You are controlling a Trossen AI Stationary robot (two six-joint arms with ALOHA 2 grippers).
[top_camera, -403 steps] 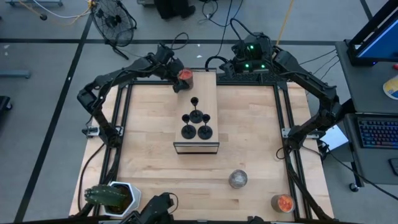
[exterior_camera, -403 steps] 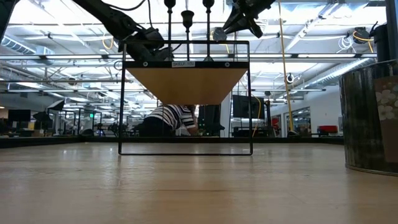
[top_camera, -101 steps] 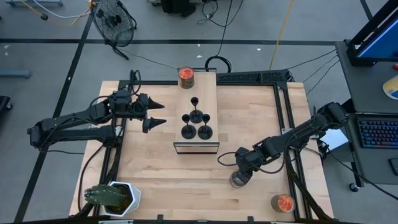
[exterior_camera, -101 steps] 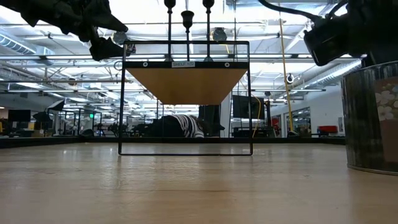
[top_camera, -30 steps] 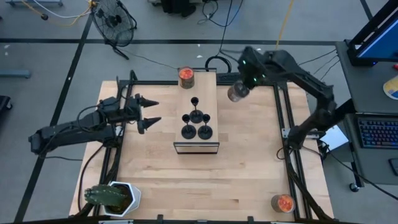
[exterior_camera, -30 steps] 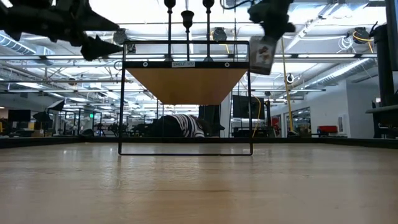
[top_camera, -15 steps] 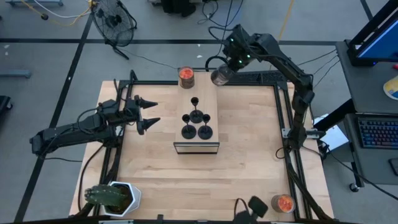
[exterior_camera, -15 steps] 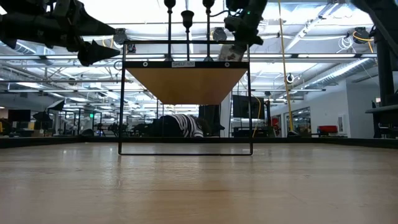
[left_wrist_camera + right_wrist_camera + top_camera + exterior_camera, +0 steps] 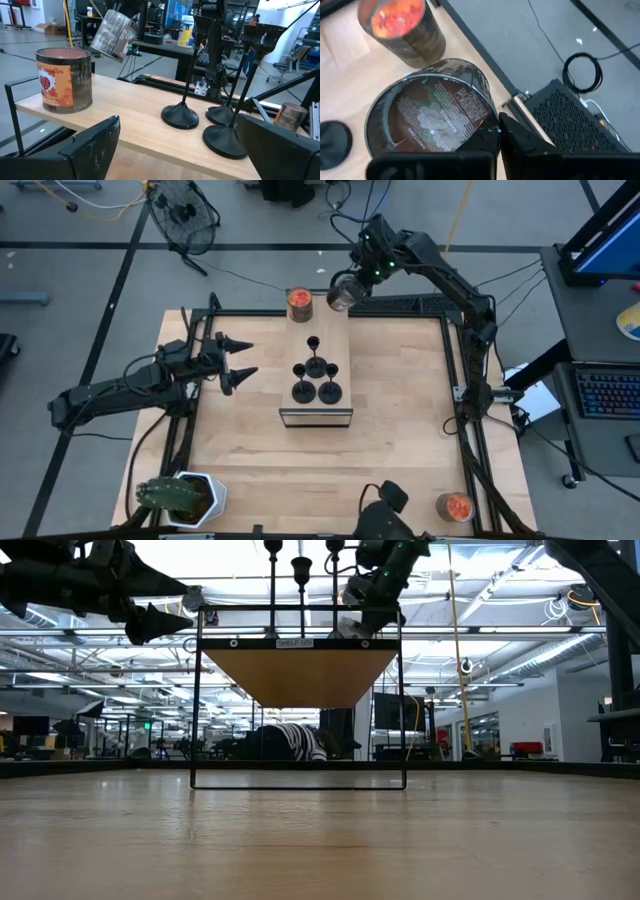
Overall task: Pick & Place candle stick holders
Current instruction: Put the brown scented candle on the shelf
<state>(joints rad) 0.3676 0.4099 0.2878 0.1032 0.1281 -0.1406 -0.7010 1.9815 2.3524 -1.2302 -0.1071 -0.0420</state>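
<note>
Three small black candle stick holders [image 9: 316, 375], each a round flat base with a thin upright stem and a tiny cup on top, stand grouped on the light wooden shelf [image 9: 340, 320] with a black wire frame that sits raised at the far middle of the table. Two of them stand side by side toward the shelf's near end and one stands behind them toward its middle; none is touched by either arm.

On the shelf's far left corner stands a glass jar candle with orange contents and a printed label [image 9: 298, 303]. Just beside it, at the shelf's far right corner, the right gripper [image 9: 352, 284] is clenched on the rim of a round silvery jar [image 9: 341, 293], which hangs tilted above the shelf top, apart from the orange jar. In the right wrist view the jar's open mouth shows a printed label inside, and the base of one holder lies at the frame's edge. The holders stand on the near side of this jar, well apart from it.

The left gripper [image 9: 238, 361] hovers off the shelf's left side, level with the holders, its fingers spread wide and empty, pointing toward them. In the left wrist view the holders stand between its fingers, farther off.

Well off the shelf, a second orange jar candle [image 9: 455, 506] sits at the table's near right corner.
</note>
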